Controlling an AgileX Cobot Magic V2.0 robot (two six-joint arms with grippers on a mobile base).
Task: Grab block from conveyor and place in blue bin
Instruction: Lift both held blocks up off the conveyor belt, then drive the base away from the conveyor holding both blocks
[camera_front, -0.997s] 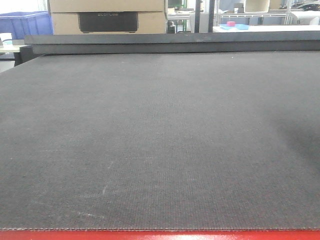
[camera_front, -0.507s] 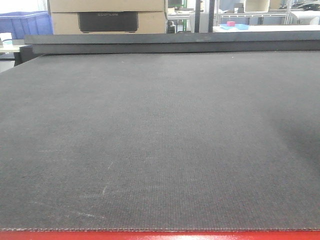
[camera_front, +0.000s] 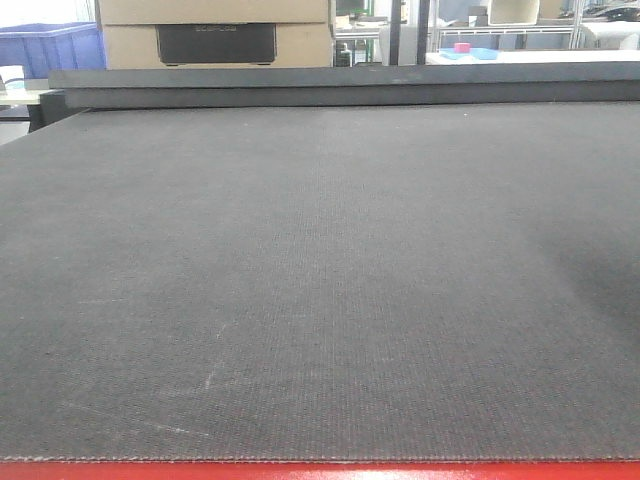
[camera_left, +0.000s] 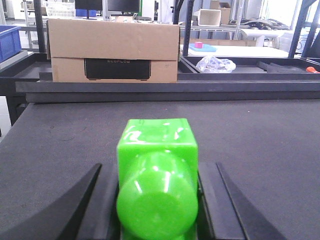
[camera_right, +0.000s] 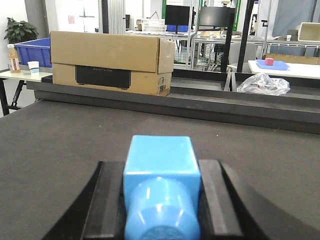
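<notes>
Above the conveyor (camera_front: 320, 280), left gripper (camera_left: 157, 167) clamps a green block (camera_left: 156, 142), right gripper (camera_right: 160, 165) a blue block (camera_right: 161, 152)

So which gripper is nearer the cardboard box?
Left, probably: the left gripper, holding a green block, faces the cardboard box almost head-on; the right gripper, holding a blue block, sees it off to the left.

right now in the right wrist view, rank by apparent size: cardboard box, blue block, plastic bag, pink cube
1. cardboard box and blue block: look about alike; the block is nearest the camera, so no ranking
2. plastic bag
3. pink cube
</notes>
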